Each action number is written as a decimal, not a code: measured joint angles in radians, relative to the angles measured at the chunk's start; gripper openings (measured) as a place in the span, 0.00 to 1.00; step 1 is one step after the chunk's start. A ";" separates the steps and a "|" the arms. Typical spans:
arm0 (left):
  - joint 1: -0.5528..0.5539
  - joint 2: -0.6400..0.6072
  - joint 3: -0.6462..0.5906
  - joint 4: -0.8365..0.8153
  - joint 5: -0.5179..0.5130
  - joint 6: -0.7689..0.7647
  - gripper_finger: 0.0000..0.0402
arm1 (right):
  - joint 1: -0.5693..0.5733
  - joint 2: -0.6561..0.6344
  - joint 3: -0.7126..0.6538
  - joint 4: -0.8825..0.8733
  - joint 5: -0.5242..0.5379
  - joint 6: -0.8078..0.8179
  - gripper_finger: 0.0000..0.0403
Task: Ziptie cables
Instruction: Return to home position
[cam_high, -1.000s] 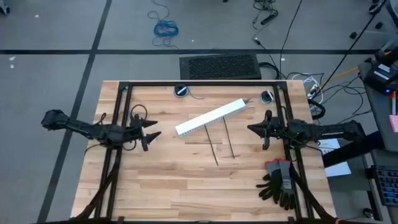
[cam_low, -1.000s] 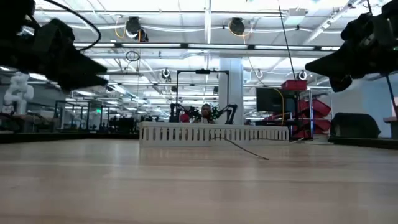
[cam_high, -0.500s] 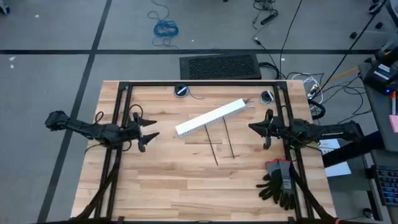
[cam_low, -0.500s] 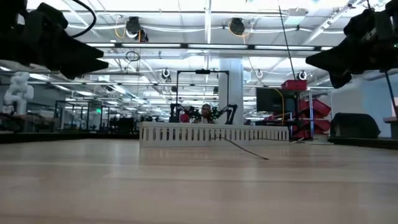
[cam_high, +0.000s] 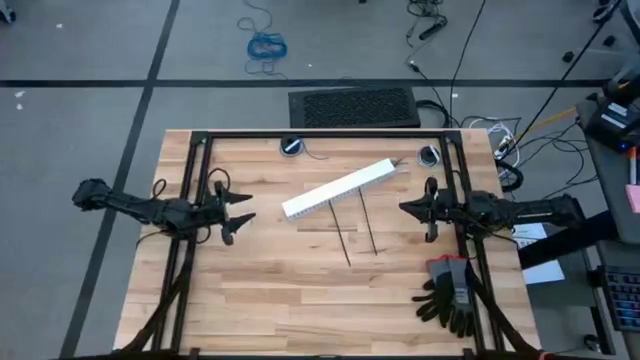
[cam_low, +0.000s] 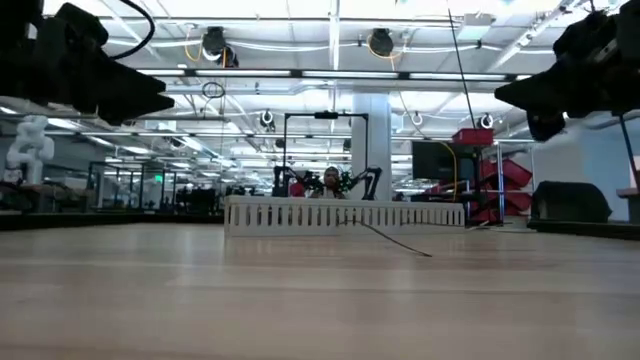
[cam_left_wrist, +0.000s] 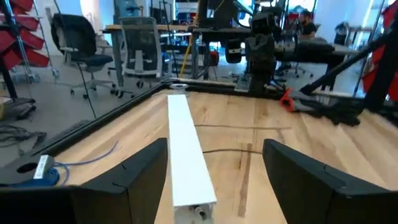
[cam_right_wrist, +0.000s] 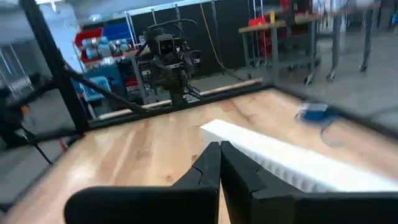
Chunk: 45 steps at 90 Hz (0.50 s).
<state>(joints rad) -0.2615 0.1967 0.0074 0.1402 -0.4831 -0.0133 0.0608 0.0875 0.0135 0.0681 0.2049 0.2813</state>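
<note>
Two thin dark zipties (cam_high: 343, 232) (cam_high: 369, 224) lie side by side on the wooden table (cam_high: 300, 300), just near of a white slotted strip (cam_high: 337, 188) that lies slantwise at mid-table. The cables are in plain sight beyond the table. My left gripper (cam_high: 241, 211) hovers open left of the strip's near end (cam_left_wrist: 186, 186), above the table. My right gripper (cam_high: 403, 207) hovers shut to the right of the zipties, pointing at the strip (cam_right_wrist: 292, 163). Neither touches anything.
A pair of black gloves (cam_high: 448, 294) lies at the table's near right. Black frame rails (cam_high: 200, 170) (cam_high: 462, 170) run along both sides and the far edge. Two round grommets (cam_high: 292, 146) (cam_high: 429, 156) sit near the far edge. A blue coiled cable (cam_high: 265, 45) lies on the floor beyond.
My left gripper has risen a little and drawn back slightly toward the table's left edge, staying open. The strip and the zipties have not moved.
</note>
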 joint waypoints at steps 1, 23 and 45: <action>0.000 0.000 0.000 0.000 0.000 0.001 0.65 | 0.000 0.001 0.000 0.000 0.000 0.011 0.00; 0.000 0.000 0.000 0.000 0.000 -0.004 0.65 | 0.000 0.002 0.000 0.002 0.002 0.047 0.00; 0.000 0.000 0.000 0.000 0.000 -0.004 0.65 | 0.000 0.002 0.000 0.002 0.002 0.047 0.00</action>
<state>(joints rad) -0.2615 0.1967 0.0074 0.1406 -0.4831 -0.0176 0.0608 0.0895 0.0135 0.0701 0.2066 0.3283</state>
